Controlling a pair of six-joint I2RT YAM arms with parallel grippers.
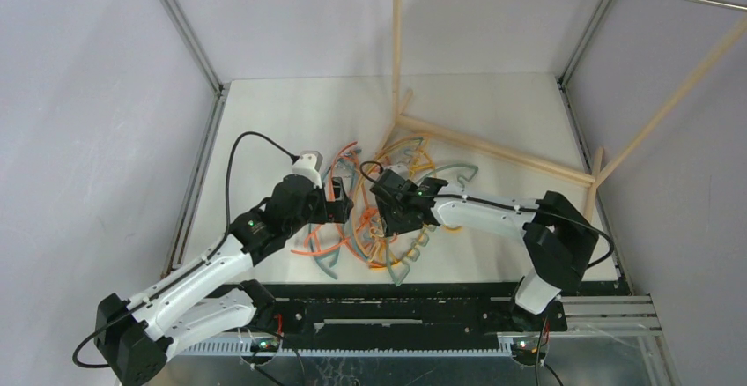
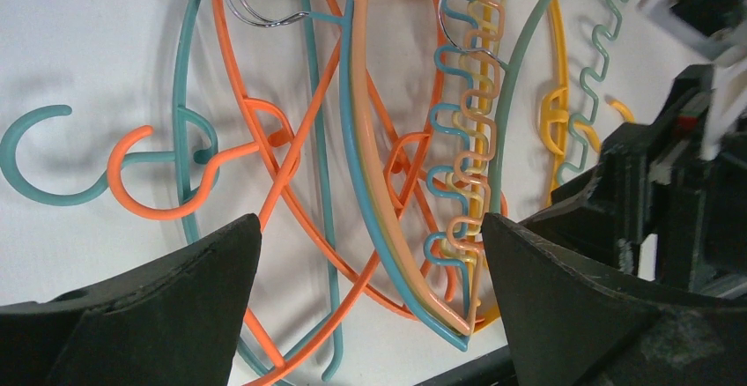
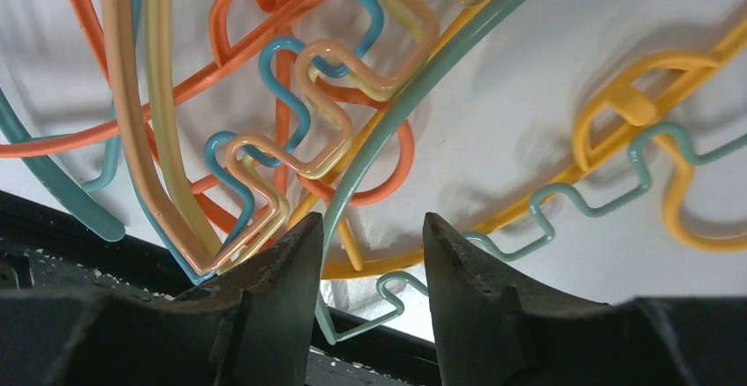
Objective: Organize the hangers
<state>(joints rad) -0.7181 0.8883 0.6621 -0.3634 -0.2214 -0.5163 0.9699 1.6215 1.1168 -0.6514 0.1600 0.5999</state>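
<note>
Hangers (image 1: 370,247) lie tangled between both hands; the sage-green hanger (image 3: 414,91) threads lengthwise through the narrowly parted right hand (image 3: 372,254), while the left hand (image 2: 370,245) is spread wide.

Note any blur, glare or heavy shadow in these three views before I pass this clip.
Top external: even light, sharp, the hangers small. Left wrist: hangers crisp, soft shadows on the white table, a glint on a metal hook, dark left fingers losing detail. Right wrist: very close, glossy highlights on the peach wavy bar, right fingers nearly black.
</note>
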